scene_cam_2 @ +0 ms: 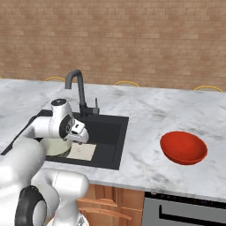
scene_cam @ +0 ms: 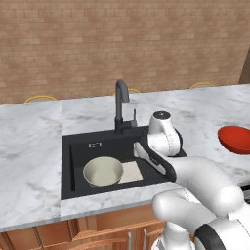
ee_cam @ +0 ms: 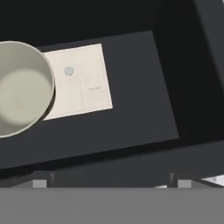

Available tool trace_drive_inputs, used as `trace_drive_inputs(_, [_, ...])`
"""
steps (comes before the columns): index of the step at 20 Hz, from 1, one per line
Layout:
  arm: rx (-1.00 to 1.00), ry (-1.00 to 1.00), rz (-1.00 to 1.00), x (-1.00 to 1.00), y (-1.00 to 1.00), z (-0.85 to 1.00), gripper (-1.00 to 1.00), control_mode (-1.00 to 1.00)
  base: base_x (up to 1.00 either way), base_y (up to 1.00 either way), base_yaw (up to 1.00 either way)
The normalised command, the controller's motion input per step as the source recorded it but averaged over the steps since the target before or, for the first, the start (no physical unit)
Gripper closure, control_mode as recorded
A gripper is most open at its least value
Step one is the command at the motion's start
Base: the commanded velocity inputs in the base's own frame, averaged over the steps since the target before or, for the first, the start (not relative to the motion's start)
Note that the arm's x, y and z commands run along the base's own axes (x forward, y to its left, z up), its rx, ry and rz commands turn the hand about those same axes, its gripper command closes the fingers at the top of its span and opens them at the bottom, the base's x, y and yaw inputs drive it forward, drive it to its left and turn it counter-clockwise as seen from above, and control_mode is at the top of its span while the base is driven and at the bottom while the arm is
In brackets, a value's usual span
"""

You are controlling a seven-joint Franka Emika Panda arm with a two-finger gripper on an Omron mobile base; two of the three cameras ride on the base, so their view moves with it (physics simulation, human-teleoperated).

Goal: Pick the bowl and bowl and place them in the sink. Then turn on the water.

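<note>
1. Nearest you, below the front edge of the white-and-grey marbled bench [scene_cam: 34,146], you see warm wooden cabinet fronts [scene_cam: 97,234], and to the right a dark appliance front [scene_cam_2: 185,212].
2. Your white arm reaches out over the large matte black rectangular sink [scene_cam: 97,142], with the hand hanging above the sink's right part.
3. Your claw [ee_cam: 111,183] looks down into the basin; its two small dark tips stand wide apart with nothing between them.
4. The plain cream-beige round deep bowl [scene_cam: 103,171] already sits upright in the sink, on the left part of the basin floor. In the hand view it overlaps the edge of a pale square panel [ee_cam: 81,83] on the basin floor, just to its right.
5. The glossy red round deep bowl [scene_cam_2: 183,147] stands upright on the bench to the right of the sink, well apart from it and from your claw.
6. At the far rim of the sink you see the tall black curved faucet [scene_cam: 119,105] with its small side lever [scene_cam: 134,116] just to its right.
7. Farthest off, a brown brick wall [scene_cam: 122,44] runs behind the bench, and yellow curved chair backs [scene_cam: 40,98] peek above its far edge.
</note>
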Motion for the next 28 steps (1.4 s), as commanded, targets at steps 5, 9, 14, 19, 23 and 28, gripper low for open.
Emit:
trace_drive_inputs(5, [-0.06, 0.00, -0.01, -0.61, -0.25, 0.36, -1.00, -1.00, 0.00, 0.00, 0.00])
trace_drive_inputs(9, [-0.04, 0.00, -0.01, -0.45, -0.22, 0.42, -1.00, -1.00, 0.00, 0.00, 0.00])
trace_drive_inputs(14, [-0.02, 0.00, 0.00, -0.43, -0.17, 0.47, -1.00, -1.00, 0.00, 0.00, 0.00])
trace_drive_inputs(19, [-0.02, 0.00, 0.00, -0.43, -0.09, 0.54, -1.00, -1.00, 0.00, 0.00, 0.00])
trace_drive_inputs(23, [-0.04, 0.00, -0.01, -0.46, -0.06, 0.43, -1.00, -1.00, 0.00, 0.00, 0.00])
trace_drive_inputs(28, [-0.03, 0.00, -0.01, -0.54, -0.13, 0.42, -1.00, -1.00, 0.00, 0.00, 0.00])
